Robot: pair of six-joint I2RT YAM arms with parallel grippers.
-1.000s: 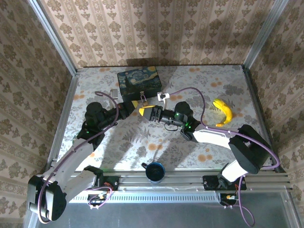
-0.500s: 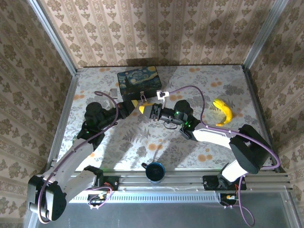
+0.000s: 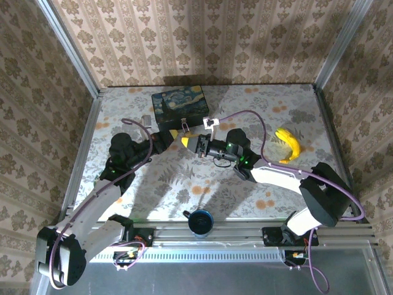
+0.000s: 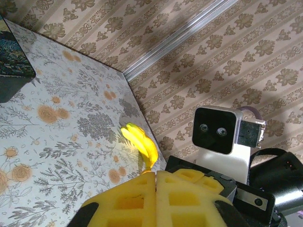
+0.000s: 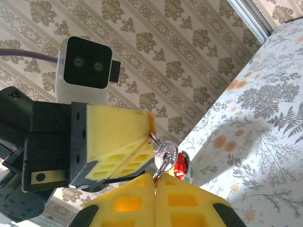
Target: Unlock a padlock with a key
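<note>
Setting: striped floral wallpaper on three sides of a flowered tabletop (image 3: 184, 184). Both arms reach in from its near edge and meet in the air just short of the box.
Box (image 3: 180, 104): dark blue, against the far edge, left of centre.
Banana (image 3: 288, 145): near the right edge, well apart from the work.
Mug (image 3: 200, 222): at the near edge, between the arm bases.
Left gripper (image 5: 150, 133): held clear of the tabletop with its pads pressed together on the key's hidden end. This leaves the head sticking out where the other arm can reach it.
Key (image 5: 164, 150): a round silver head just past the left pads' tip. A ring (image 5: 161, 166) hangs from it, with a red bauble (image 5: 181, 165) behind.
Right gripper (image 5: 155, 182): tip to tip with the left, fingers clenched on the ring's lower loop. This looks like a second hold, taken so the key can change hands or be steered.
Padlock: small but in view. It hangs from the clasp on the box's near side.
Stage: early, by my reading, with the key not yet turned in any lock.
Risk: a hold on the loose ring alone lets the key swing.
</note>
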